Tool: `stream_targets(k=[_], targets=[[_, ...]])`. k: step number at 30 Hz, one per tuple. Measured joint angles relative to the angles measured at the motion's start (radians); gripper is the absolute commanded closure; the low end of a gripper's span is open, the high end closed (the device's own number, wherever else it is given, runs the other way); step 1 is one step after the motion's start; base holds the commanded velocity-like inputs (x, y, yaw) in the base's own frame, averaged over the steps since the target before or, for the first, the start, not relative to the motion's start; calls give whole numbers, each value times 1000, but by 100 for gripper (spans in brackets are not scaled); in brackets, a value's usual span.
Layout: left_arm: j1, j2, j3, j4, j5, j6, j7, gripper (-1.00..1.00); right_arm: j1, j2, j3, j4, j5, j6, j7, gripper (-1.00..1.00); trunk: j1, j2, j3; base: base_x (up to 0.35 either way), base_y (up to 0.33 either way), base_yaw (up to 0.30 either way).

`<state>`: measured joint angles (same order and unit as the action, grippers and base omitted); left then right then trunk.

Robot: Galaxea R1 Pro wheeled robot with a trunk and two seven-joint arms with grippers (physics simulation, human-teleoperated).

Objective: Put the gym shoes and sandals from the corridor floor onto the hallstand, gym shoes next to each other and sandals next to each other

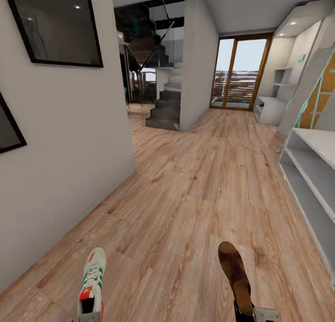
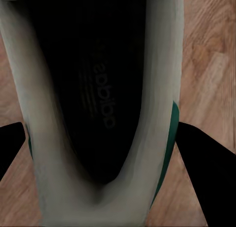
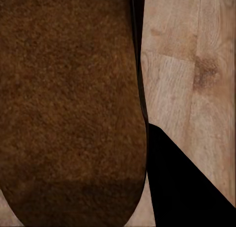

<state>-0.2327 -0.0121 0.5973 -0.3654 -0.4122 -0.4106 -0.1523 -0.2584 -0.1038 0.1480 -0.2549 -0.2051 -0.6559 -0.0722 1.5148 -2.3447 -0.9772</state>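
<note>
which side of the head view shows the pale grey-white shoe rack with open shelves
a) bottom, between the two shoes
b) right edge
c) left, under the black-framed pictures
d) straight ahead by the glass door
b: the pale grey-white shoe rack runs along the right edge of the head view, its open shelves facing the light brown wood-plank floor.

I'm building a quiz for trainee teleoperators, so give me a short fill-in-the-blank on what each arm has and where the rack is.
1. The left gripper is closed on a white ____ with green stripes.
2. The right gripper holds a ____ sandal.
3. In the head view the hallstand stands along the ____ side of the corridor floor.
4. At the far end of the corridor is a glass ____ with a wooden frame.

Missing words: gym shoe; brown; right; door
</note>
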Motion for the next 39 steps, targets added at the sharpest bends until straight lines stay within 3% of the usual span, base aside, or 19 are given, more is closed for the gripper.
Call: stream_targets(k=[14,39], targets=[[0,0,-1,1,1,0,0,100,0,11,1,-1,1,-1,2,100,0,0,0,339,0,-228],[0,-1,0,1,1,0,0,100,0,17,0,8,5,-3,3,100,0,0,0,339,0,-6]])
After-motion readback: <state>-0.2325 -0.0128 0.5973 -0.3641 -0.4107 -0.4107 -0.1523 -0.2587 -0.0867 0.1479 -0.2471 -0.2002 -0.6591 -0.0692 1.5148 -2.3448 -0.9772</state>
